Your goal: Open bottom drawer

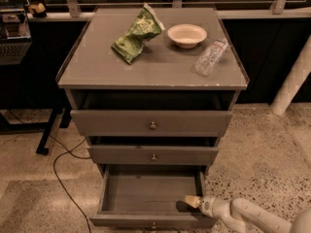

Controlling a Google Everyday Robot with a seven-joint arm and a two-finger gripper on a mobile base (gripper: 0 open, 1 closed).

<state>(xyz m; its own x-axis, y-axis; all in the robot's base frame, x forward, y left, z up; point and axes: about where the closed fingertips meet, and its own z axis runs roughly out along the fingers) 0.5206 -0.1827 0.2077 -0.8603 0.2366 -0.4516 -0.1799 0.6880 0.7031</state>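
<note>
The claw [192,201] hangs low at the front right corner of the bottom drawer [103,194], its tan tip just inside the front board and close to the right wall. Whether it is open or closed I cannot tell from here, nor whether it touches the wood. Its white arm [243,214] runs off behind it, down to the right.

The bottom drawer stands pulled well out, stretching leftward from the claw, and its grey floor boards are in plain sight. Its small round knob [153,224] sits on the front face, left of the claw and a little lower.

Straight above the claw is the middle drawer [121,155], with a dark gap over its front and its own knob [153,157]. Higher again is the top drawer [112,123], the tallest front, also with a knob [152,125] and a shadowed gap under the desk [92,69] top.

On the desk, far above the claw, a clear plastic bottle [210,57] lies on its side near the right edge. A pale bowl [186,35] sits upright beyond it. A crumpled green bag [136,33] lies left of the bowl, apart from it.

On the speckled floor [257,149], well left of the claw, a dark cable [59,173] curls beside the desk, near a black stand leg [46,136]. A white pillar [291,81] slants up on the far right.
</note>
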